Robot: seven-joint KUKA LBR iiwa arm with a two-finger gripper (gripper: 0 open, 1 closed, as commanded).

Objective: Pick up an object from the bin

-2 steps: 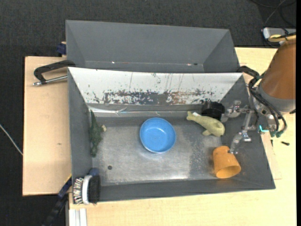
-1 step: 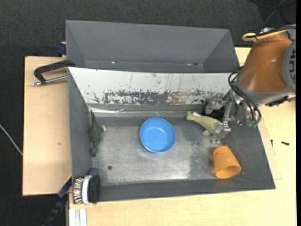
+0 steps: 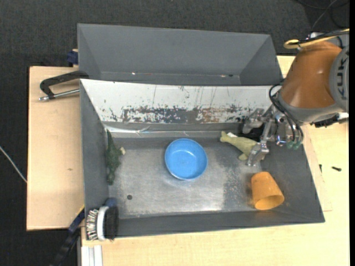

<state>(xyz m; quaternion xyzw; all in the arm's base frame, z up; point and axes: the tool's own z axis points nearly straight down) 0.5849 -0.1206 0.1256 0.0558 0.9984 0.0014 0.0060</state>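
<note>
The arm reaches in from the right, its rounded orange cover (image 3: 310, 76) above the right rim of the grey metal bin (image 3: 177, 54); the wrist slopes down and leftward, so the gripper (image 3: 256, 155) hangs low over the right part of the floor, pointing downward; whether the claw is wide or narrow cannot be told from this angle, and nothing can be seen clasped in it.

Inside the bin, from the left: a brush with a black handle and white bristles (image 3: 101, 223) sits at the near left corner, against the rim; a dark green toy lizard (image 3: 112, 159) lies along the foot of the left wall; a round blue plastic bowl (image 3: 186, 158) stands upright in the middle of the floor, well apart from both; a pale yellow-green soft toy of long, limp shape (image 3: 236, 142) lies towards the back right, its right end just beside the gripper's tip; a small black thing (image 3: 249, 129) rests behind it at the back wall, too dark to name; an orange plastic cup (image 3: 265, 190) lies on its side near the front right, just below the gripper.

The bin's floor is scuffed bare metal; its back wall is scratched and flecked; dark speckled flooring (image 3: 166, 4) lies beyond it.
</note>
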